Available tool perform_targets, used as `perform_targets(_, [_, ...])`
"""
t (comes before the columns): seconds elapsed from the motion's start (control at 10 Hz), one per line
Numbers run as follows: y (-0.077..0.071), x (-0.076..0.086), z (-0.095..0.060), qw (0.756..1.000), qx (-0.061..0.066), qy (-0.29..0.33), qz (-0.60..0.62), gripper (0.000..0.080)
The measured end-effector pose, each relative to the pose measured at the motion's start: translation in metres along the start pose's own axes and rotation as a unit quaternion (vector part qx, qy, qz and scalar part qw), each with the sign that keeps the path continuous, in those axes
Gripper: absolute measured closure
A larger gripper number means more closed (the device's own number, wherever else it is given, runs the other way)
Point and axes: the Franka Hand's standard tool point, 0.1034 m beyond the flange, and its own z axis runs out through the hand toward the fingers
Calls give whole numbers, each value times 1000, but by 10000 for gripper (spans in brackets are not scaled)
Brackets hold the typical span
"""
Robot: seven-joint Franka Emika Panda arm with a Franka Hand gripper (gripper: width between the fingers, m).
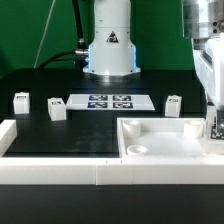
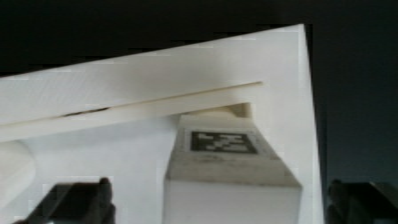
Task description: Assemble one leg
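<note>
A leg (image 2: pixel 231 150), a stubby white post with a black-and-white tag, stands upright in a corner of the big white tray-like part (image 2: pixel 107 110). My gripper (image 2: pixel 222 200) is open and straddles this leg, with a dark finger (image 2: pixel 80 200) on each side and a gap to the post on both. In the exterior view my gripper (image 1: pixel 214 128) hangs low at the tray's (image 1: pixel 160 128) right end and mostly hides that leg. Three more legs stand loose on the black table: two on the exterior view's left (image 1: pixel 21 99) (image 1: pixel 56 110) and one to the right (image 1: pixel 174 104).
The marker board (image 1: pixel 108 101) lies flat in front of the robot base (image 1: pixel 108 50). A low white wall (image 1: pixel 55 170) runs along the table's front and turns back at the exterior view's left (image 1: pixel 8 132). Green backdrop behind.
</note>
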Motion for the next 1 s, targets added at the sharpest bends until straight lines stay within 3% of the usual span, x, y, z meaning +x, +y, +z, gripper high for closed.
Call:
perform_targets(0.1, [-1, 2, -1, 999, 0, 0, -37, 162])
perform_targets(0.2, [0, 3, -1, 994, -8, -1, -110, 153])
perform_targets(0.6, [-1, 3, -1, 959, -7, -2, -282, 151])
perform_targets(1.0, [-1, 3, -1, 953, -7, -2, -302, 151])
